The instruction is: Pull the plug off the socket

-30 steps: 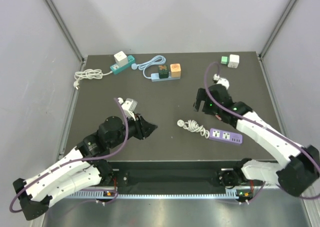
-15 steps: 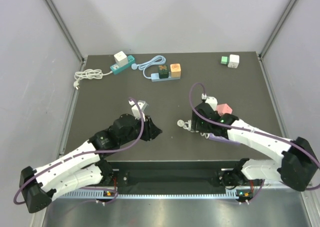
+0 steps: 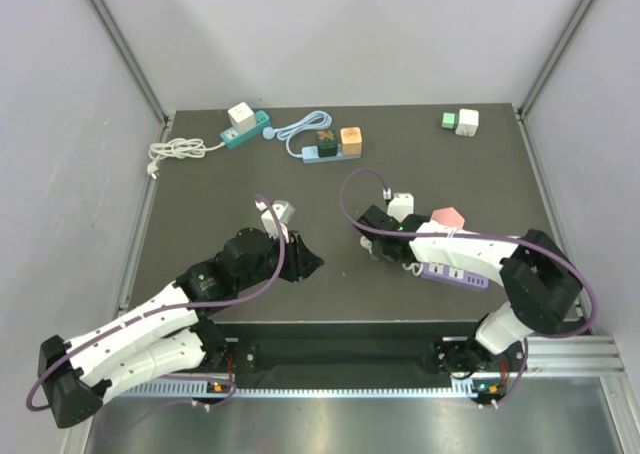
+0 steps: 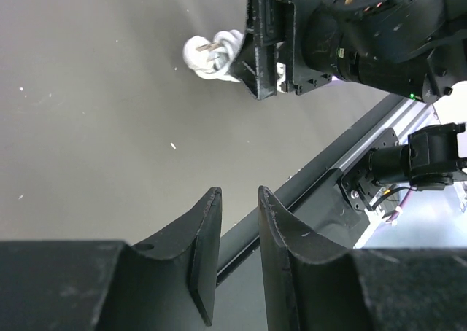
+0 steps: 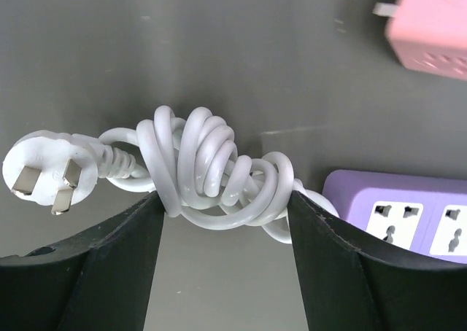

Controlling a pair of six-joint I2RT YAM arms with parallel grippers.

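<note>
Right gripper [image 5: 226, 198] straddles coiled cord [image 5: 211, 167]; purple socket strip [image 5: 398, 218] cut off.

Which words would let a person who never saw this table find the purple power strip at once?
On the dark table, look near the front edge, under the right arm. The purple power strip lies there, a coiled white cord at its left end. It is the only purple one; the teal strip and the blue strip lie far back.
</note>
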